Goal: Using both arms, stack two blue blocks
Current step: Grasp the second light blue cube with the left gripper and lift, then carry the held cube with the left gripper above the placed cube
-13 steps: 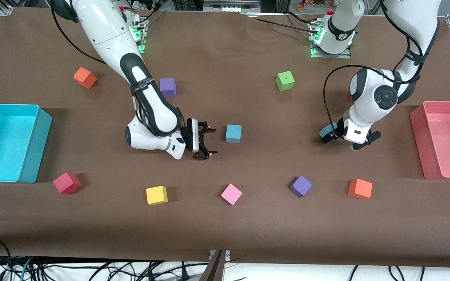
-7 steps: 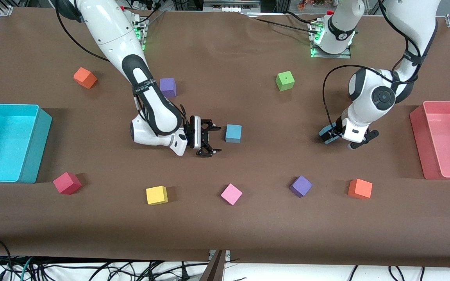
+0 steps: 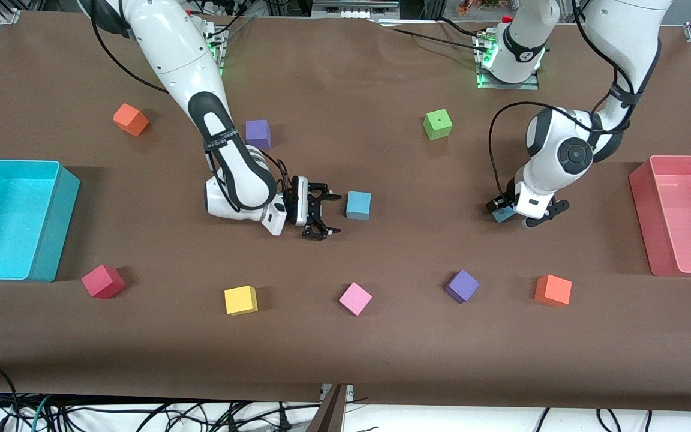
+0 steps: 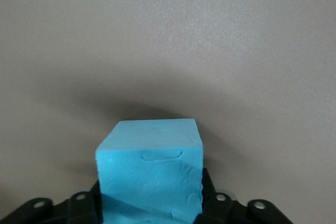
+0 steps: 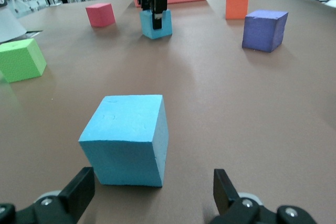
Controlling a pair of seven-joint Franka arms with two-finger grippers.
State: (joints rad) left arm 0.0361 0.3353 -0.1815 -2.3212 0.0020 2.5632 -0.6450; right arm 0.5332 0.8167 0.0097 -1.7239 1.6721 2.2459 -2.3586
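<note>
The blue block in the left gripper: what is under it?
The brown table lies under the blue block, which the left gripper is closing on. Whether the block rests on the table or hangs just above it cannot be seen; the block hides its own underside.

Brown-covered table (image 3: 345, 348) loaded: cyan bin (image 3: 51, 240), pink bin (image 3: 642, 204) (one at each end), blue block (image 3: 358, 205) mid-table, coloured cubes scattered around.

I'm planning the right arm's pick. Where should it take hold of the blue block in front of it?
Grip the free blue block across its two flat upright side faces. It sits square on the table, and the right gripper, open and low beside it, would likely do best shifting to its left first, then easing forward until its fingers straddle it.
</note>
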